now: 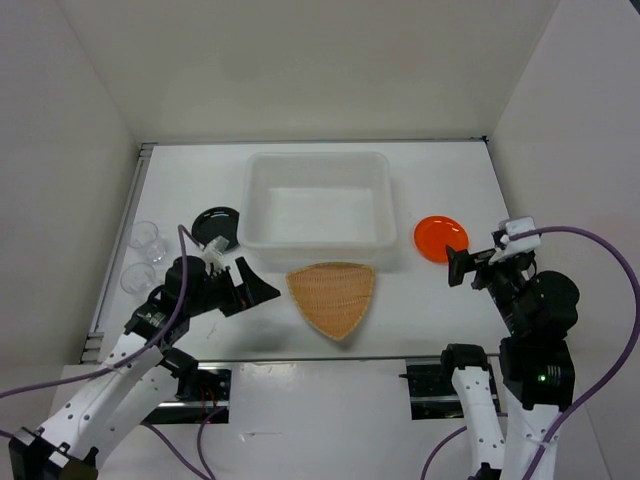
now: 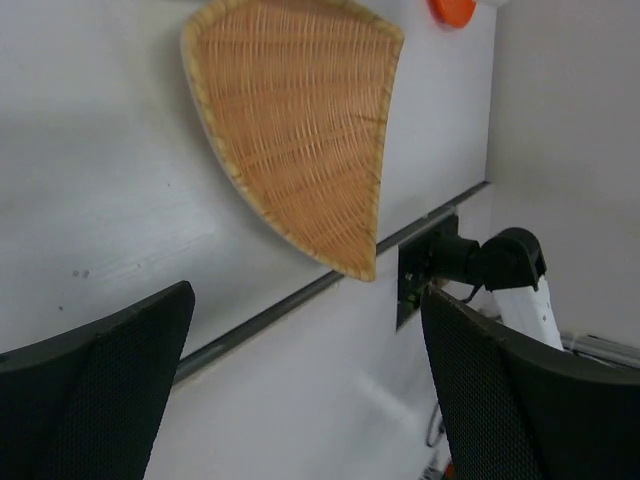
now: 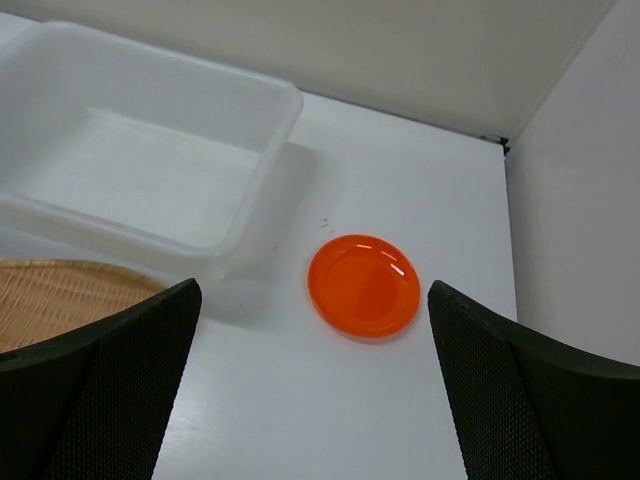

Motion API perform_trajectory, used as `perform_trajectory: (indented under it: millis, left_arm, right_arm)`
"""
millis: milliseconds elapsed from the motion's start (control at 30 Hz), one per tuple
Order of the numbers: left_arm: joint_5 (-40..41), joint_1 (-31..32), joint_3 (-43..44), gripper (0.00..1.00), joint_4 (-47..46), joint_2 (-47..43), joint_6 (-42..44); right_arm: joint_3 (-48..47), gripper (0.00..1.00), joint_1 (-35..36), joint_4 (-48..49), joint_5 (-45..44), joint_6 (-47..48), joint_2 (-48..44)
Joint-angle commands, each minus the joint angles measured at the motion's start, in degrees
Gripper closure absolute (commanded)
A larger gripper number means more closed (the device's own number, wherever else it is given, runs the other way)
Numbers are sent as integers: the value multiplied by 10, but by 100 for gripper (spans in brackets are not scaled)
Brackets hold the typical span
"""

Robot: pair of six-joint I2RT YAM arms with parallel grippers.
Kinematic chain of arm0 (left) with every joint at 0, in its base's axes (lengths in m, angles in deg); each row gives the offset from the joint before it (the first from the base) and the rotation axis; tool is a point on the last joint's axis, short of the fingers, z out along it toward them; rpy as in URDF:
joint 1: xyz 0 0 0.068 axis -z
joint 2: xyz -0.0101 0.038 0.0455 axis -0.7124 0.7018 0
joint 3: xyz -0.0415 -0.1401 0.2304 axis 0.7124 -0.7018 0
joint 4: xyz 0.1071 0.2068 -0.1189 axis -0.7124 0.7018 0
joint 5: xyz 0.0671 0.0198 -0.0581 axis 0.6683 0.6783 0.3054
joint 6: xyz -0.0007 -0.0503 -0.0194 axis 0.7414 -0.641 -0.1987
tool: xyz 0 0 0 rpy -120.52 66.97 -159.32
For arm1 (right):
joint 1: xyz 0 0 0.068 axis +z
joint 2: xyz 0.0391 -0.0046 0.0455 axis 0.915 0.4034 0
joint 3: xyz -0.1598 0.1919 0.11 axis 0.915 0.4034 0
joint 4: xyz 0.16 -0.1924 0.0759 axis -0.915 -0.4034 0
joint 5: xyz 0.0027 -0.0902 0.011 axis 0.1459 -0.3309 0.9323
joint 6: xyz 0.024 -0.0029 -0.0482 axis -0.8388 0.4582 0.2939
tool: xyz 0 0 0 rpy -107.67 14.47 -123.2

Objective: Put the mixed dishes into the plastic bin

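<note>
left tool (image 1: 258, 279), right tool (image 1: 453, 267) — wide apart, empty | basket tray (image 1: 332, 297) — tip toward near edge

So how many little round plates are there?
2. The orange plate lies to the right of the plastic bin. The black plate lies to the left of it, beside its near corner. None seems hidden.

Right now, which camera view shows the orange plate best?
The right wrist view: the orange plate lies whole, large and uncovered. The top view shows it too, but small, right of the plastic bin. The left wrist view catches only its edge.
</note>
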Motion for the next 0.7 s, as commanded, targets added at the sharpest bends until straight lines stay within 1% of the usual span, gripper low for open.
perform_trajectory:
  millis: [0, 67, 100, 167, 200, 267, 300, 333, 367, 400, 433, 467, 500, 533, 600, 667]
  left_arm:
    - [-86, 0, -49, 0, -87, 18, -64]
    - [-92, 13, -74, 0, -130, 31, -88]
    - [-92, 20, -105, 0, -148, 39, -118]
    - [-70, 45, -129, 0, -182, 34, -151]
    - [-62, 54, -150, 0, -190, 16, -182]
    - [-30, 81, -173, 0, -205, -8, -217]
    - [-18, 89, -186, 0, -205, -40, -252]
    - [-9, 96, -199, 0, -213, -58, -269]
    - [13, 102, -222, 0, -213, -79, -284]
    - [24, 107, -234, 0, -213, -122, -315]
    - [46, 115, -242, 0, -205, -146, -325]
    - [54, 115, -247, 0, -196, -171, -331]
    - [60, 115, -247, 0, -185, -217, -331]
    - [67, 115, -247, 0, -160, -239, -336]
    - [77, 115, -253, 0, -146, -290, -337]
    - [78, 115, -258, 0, -119, -309, -337]
  right_arm:
    - [1, 2, 5, 2, 6, -9, 40]
    - [1, 2, 5, 8, 6, -23, 40]
    - [6, 2, 11, 15, 6, -23, 40]
    - [6, 2, 17, 16, 0, -29, 40]
    - [6, 2, 23, 16, -6, -29, 40]
    - [6, 2, 23, 16, -21, -43, 40]
    - [6, 2, 23, 21, -34, -43, 40]
    - [6, 2, 29, 21, -34, -43, 40]
    - [6, 2, 29, 21, -34, -49, 40]
    - [6, 2, 29, 21, -34, -49, 40]
    - [6, 2, 29, 21, -34, -49, 45]
    - [6, 2, 29, 21, -34, -49, 45]
    - [6, 2, 29, 21, -34, -49, 45]
    - [6, 2, 29, 21, -39, -49, 45]
    - [6, 2, 34, 21, -39, -49, 51]
    - [6, 2, 34, 21, -39, -49, 51]
